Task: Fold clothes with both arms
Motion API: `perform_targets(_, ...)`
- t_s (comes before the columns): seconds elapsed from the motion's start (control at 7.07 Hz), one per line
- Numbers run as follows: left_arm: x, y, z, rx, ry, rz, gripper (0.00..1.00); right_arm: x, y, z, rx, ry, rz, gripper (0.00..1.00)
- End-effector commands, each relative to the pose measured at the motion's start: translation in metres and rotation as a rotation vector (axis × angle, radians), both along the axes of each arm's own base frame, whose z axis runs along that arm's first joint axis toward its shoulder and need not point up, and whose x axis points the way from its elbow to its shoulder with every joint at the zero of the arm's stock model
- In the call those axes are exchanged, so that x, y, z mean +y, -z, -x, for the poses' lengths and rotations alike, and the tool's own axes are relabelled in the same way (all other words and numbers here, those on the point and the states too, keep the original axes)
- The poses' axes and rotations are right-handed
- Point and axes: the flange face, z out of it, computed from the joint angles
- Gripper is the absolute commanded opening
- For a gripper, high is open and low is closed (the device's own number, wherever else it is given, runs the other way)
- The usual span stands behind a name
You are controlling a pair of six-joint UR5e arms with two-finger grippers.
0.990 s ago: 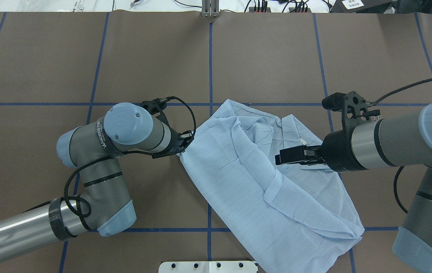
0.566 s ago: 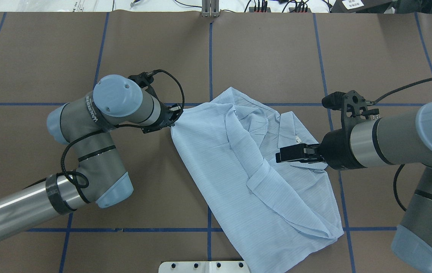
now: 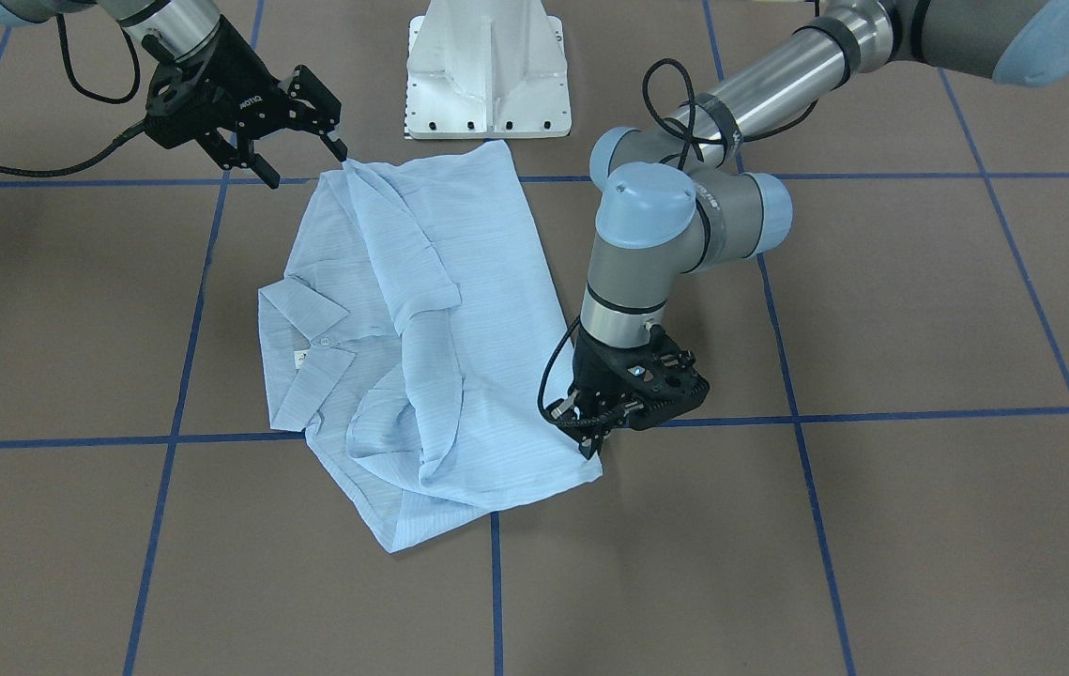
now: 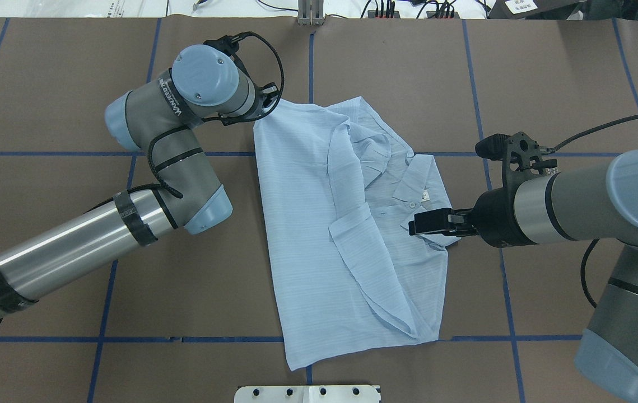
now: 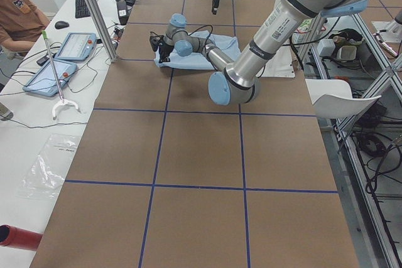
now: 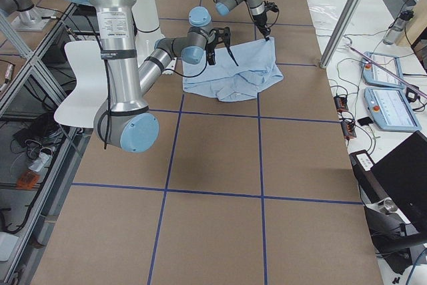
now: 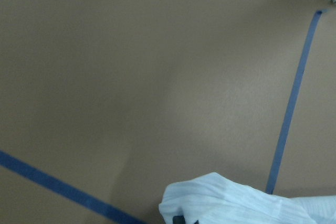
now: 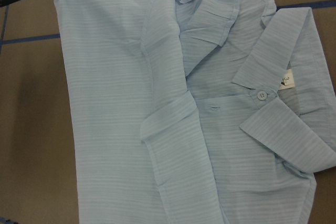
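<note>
Finding the shirt (image 4: 307,224) lying near the middle of the table (image 4: 72,84), spread roughly flat, collar (image 4: 408,187) turned toward the robot's right, one loose panel doubling over the front and creasing there.

Judging the folding as barely beginning: spreading and straightening apparently under way, showing no neat fold, leaving the whole garment waiting to be squared up and folded.

Pinching the shirt's far corner in the left gripper (image 3: 588,441), fingers closing on the cloth and drawing that edge taut.

Hovering the right gripper (image 3: 306,167) above the collar side, fingers spread apart, gripping nothing.

Probably needing a second hold near the collar before smoothing and folding.
</note>
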Motion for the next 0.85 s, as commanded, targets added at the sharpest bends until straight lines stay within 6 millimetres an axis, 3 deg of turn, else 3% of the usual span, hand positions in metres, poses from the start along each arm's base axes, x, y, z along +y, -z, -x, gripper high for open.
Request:
perform_targets(0.0, -0.057, -0.023, 0.006, -0.028, 0.083, -0.121, 0.0, -0.005, -0.006, 0.004, 0.016, -0.02, -0.002, 1.0)
perform_targets(0.28, -0.071, -0.046, 0.01, -0.065, 0.119, -0.172, 0.0, -0.008, -0.012, 0.009, 0.031, -0.032, 0.002, 1.0)
perform_targets(0.42, -0.072, -0.049, 0.011, -0.068, 0.121, -0.171, 0.12, -0.01, -0.014, 0.01, 0.037, -0.039, 0.002, 1.0)
perform_targets(0.57, -0.074, -0.053, 0.01, -0.1, 0.12, -0.191, 0.99, -0.009, -0.014, 0.011, 0.038, -0.037, 0.002, 1.0)
perform_targets(0.71, -0.075, -0.049, 0.011, -0.097, 0.117, -0.197, 1.0, -0.009, -0.015, 0.012, 0.04, -0.037, 0.003, 1.0)
